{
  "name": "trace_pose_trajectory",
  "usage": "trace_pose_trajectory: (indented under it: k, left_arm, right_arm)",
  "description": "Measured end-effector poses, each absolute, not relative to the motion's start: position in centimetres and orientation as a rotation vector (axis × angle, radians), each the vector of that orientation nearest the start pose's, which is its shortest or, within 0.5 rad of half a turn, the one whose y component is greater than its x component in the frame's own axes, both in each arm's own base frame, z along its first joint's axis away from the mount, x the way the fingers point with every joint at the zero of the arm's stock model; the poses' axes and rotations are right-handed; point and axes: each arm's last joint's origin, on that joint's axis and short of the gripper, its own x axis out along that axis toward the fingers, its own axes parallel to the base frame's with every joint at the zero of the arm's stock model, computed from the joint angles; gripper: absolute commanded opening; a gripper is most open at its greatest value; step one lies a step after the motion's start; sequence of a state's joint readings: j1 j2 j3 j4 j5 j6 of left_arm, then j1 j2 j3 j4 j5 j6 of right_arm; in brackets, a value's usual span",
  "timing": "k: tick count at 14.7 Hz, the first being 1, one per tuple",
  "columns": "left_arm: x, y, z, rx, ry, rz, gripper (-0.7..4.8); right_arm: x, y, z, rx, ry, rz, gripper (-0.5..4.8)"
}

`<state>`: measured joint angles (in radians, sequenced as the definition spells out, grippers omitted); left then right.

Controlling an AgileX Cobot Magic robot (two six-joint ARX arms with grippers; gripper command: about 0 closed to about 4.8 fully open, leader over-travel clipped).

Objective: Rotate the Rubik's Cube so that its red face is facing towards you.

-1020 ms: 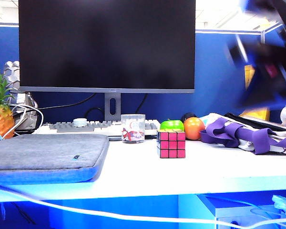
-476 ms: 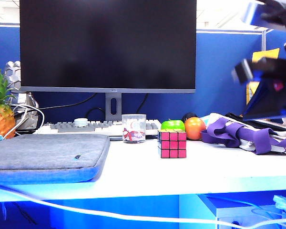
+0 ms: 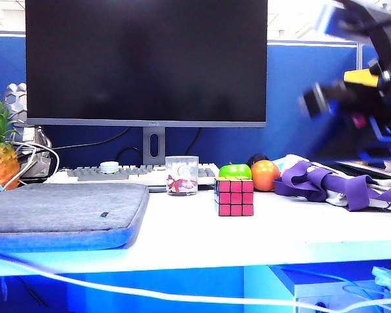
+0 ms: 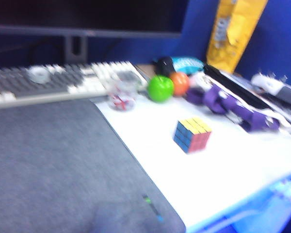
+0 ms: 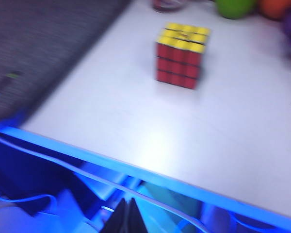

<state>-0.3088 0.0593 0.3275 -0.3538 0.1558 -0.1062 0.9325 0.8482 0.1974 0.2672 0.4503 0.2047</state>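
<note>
- Exterior view: the small black-framed Rubik's Cube (image 3: 234, 197) is sitting upright on the white desk (image 3: 260, 238), near its middle, with the red face (image 3: 235, 197) of nine pinkish-red squares turned toward the camera.
- Just behind the cube, a green apple (image 3: 234, 171) and an orange fruit (image 3: 265, 175) are lying side by side; a clear glass cup (image 3: 182, 175) is standing to the cube's left, apart from it.
- A grey fabric sleeve (image 3: 62, 214) is covering the desk's left part; a purple strap (image 3: 339, 182) is lying on the right; a black monitor (image 3: 146, 62) is standing behind a pale keyboard (image 3: 127, 174).
- A blurred dark arm is hanging at the right edge, well above the desk and clear of the cube.
- Left wrist view: the left tool is not showing in any view, so I cannot tell how its jaws are standing. The cube (image 4: 192, 135) is resting alone on the desk, yellow side up, between the sleeve (image 4: 53, 165) and the strap (image 4: 233, 104).
- Right wrist view: the right tool (image 5: 127, 217) is showing its dark fingertips pressed together, holding nothing, out beyond the desk's front edge and well apart from the cube (image 5: 182, 54).
</note>
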Motion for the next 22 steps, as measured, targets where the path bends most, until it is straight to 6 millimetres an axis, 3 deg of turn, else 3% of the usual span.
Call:
trace_pose_trajectory:
  k: [3, 22]
  left_arm:
    - [6.83, -2.83, 23.27, -0.100, 0.104, -0.520, 0.49]
    - [6.84, -2.84, 23.49, -0.167, 0.099, -0.522, 0.51]
  right_arm:
    - [10.76, 12.50, 16.73, -0.034, 0.336, 0.468, 0.09]
    - [10.51, 12.29, 17.01, -0.030, 0.330, 0.481, 0.09]
